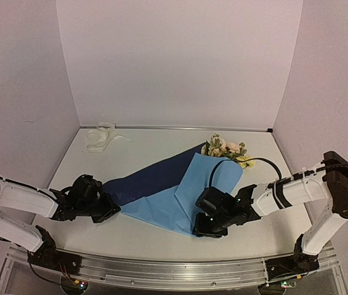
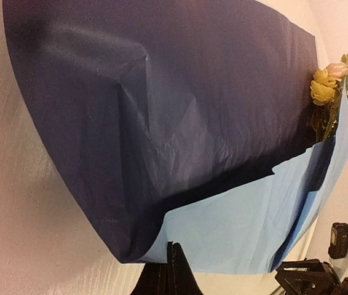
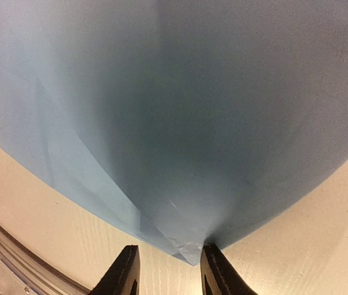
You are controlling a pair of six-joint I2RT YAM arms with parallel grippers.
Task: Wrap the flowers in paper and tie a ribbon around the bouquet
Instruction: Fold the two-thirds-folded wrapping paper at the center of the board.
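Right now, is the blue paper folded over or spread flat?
Folded over: the paper shows dark and light blue faces overlapping, with the flowers poking out the far end.

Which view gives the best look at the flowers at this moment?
Top external: the flowers show as a whole cluster of blooms poking out past the far end of the paper, stems hidden. Left wrist catches only a few yellow and pink blooms at its right edge, beside the light blue fold. Right wrist shows only paper.

The paper (image 1: 174, 187) lies folded over the flowers (image 1: 225, 149), left hand (image 1: 112, 210) and right hand (image 1: 200, 230) at its near corners
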